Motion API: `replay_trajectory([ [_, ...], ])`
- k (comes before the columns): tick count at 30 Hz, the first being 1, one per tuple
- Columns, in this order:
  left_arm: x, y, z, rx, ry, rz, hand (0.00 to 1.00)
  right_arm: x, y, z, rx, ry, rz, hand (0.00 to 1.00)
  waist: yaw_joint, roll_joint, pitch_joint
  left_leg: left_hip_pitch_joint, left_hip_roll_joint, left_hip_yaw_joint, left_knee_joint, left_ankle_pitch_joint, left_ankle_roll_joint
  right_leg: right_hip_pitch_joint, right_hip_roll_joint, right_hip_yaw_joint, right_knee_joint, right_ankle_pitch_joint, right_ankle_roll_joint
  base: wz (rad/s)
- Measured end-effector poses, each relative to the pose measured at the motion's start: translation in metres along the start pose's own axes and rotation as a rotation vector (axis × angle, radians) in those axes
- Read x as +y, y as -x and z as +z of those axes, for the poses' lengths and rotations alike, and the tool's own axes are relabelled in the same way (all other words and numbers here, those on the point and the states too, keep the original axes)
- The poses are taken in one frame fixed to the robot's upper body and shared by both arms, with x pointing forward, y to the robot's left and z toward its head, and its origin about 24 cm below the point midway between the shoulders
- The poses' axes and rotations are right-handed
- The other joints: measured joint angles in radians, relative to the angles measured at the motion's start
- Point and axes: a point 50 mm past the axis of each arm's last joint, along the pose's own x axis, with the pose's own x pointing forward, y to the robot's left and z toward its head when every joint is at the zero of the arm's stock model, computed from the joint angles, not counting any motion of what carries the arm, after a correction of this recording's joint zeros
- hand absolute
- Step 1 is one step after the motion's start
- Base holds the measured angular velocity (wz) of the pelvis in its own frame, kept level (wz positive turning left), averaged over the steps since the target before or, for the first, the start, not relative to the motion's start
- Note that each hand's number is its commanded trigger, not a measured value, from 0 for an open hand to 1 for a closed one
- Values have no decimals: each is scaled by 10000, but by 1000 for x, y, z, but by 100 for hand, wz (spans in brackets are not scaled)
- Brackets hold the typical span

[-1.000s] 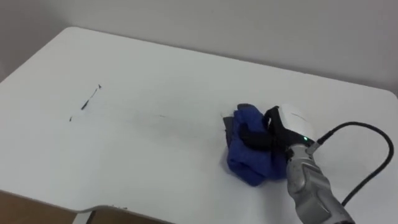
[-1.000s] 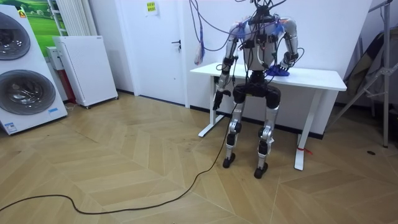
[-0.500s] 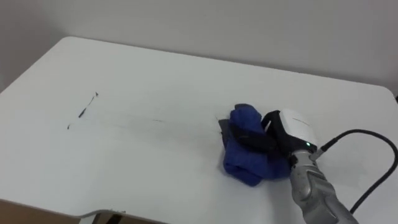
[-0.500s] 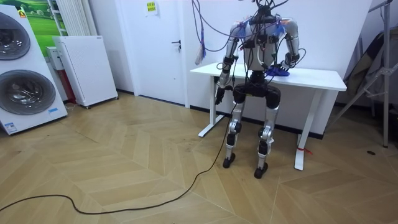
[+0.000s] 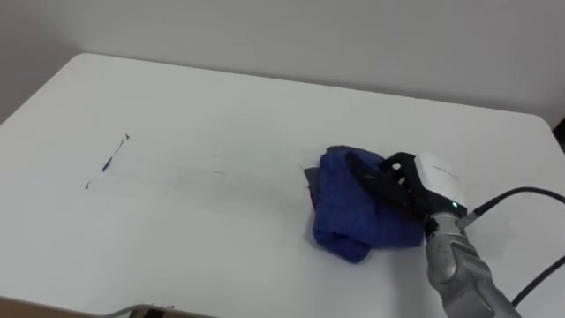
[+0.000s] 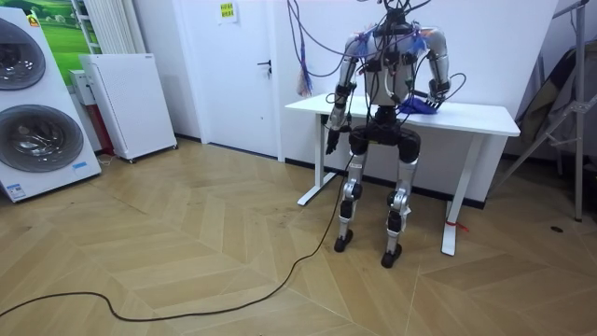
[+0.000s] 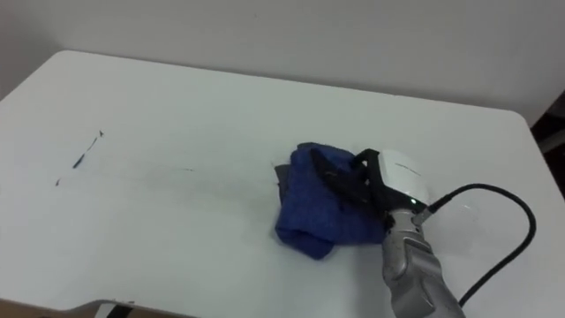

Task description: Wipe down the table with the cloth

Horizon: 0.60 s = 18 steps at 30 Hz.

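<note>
Where it earlier gripped, right robot hand (image 5: 434,174) now wide open at blue cloth (image 5: 351,216).

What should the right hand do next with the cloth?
Probably slide the blue cloth leftward across the white table toward the dark marks: the right hand is open at the cloth, and the marks lie well to its left, not yet wiped. The left hand hangs at the robot's side.

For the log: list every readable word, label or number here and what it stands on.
Yellow notice on the door: too small to read.
Sticker on the washing machine: too small to read.
Table: dark marks, no lettering.
</note>
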Motion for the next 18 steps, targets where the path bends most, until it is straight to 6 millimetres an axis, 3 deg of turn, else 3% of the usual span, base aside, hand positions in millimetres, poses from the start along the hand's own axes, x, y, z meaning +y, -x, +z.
replay_trajectory([
  [8,8,0,-1,-42,529,222,0,-16,0,-26,1305,-1065,-687,0,-255,-96,-48,0,-4,48,-72,5,8,-45,-1,89,10,-9,12,-2],
  [14,18,1,-5,37,905,363,0,-52,-3,-49,1928,-1216,-1869,0,-422,-170,-14,0,-15,313,-78,21,32,-226,28,655,35,-18,21,-14],
  [18,20,1,-11,214,985,421,0,-86,-2,-61,2180,-1349,-3197,0,-703,-277,13,9,-16,447,-129,21,33,-303,27,780,35,-27,37,-9],
])
